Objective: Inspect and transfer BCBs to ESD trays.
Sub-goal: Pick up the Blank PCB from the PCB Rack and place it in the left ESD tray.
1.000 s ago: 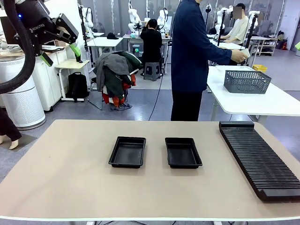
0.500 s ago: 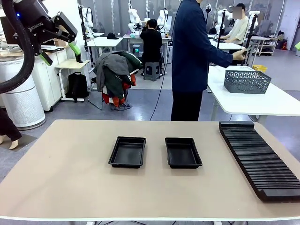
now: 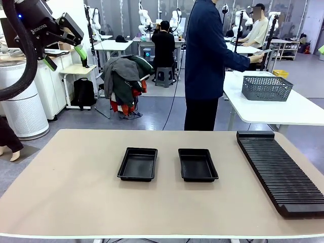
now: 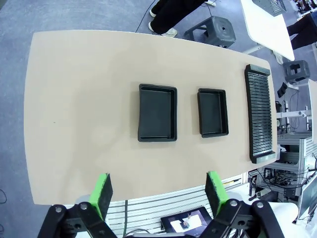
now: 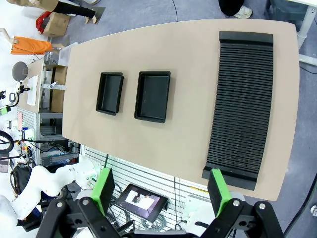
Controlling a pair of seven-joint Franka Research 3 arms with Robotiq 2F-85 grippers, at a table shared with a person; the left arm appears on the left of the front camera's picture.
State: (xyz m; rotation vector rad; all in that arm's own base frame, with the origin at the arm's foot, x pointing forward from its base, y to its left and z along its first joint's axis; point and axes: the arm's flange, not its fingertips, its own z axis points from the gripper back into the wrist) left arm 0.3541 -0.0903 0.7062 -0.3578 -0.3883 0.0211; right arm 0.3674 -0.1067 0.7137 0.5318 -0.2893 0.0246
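Two empty black ESD trays lie side by side mid-table: the left tray and the right tray. My left gripper hangs high above the table's left side, open and holding nothing. In its wrist view my right gripper is also open and empty, high above the table. At the far side a person is turned to the right, with one hand holding a thin pale flat piece, perhaps a BCB, too small to tell.
A long black ribbed rack runs along the table's right edge. A grey mesh basket stands on the white table behind. The tabletop around the trays is bare.
The person's hand has risen slightly with the thin pale piece. My left gripper has barely shifted. Trays and rack have not moved.
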